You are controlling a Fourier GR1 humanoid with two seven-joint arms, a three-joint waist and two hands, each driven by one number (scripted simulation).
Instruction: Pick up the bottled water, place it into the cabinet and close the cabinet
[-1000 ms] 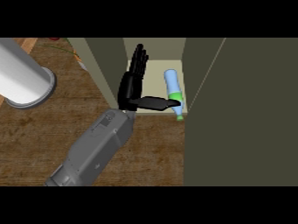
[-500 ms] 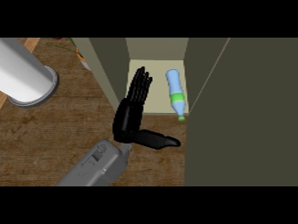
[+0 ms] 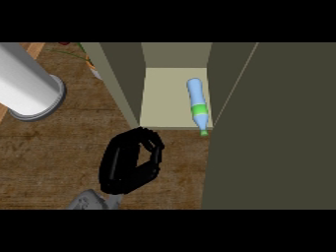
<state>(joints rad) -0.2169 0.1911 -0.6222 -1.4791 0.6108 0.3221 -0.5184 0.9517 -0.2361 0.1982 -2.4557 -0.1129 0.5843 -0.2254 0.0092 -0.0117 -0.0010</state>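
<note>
Bottle stowed; cabinet door not yet closed.

You see the pale-blue plastic water bottle with a green label band (image 3: 196,105) lying on its side on the cream shelf floor of the olive-green cabinet (image 3: 127,83), cap toward the front edge, against the right wall, so it judges as placed. The black hand (image 3: 130,162) hangs over the brown wood-grain counter (image 3: 47,147), fingers (image 3: 153,145) curled together, clamped on nothing. The flat olive cabinet door (image 3: 286,133) stands open, edge just beside the cap.

The light around me is dim and even. The white cylinder is the brightest area, the cabinet walls stay dark. My bench (image 3: 61,142) shows no glare.
</note>
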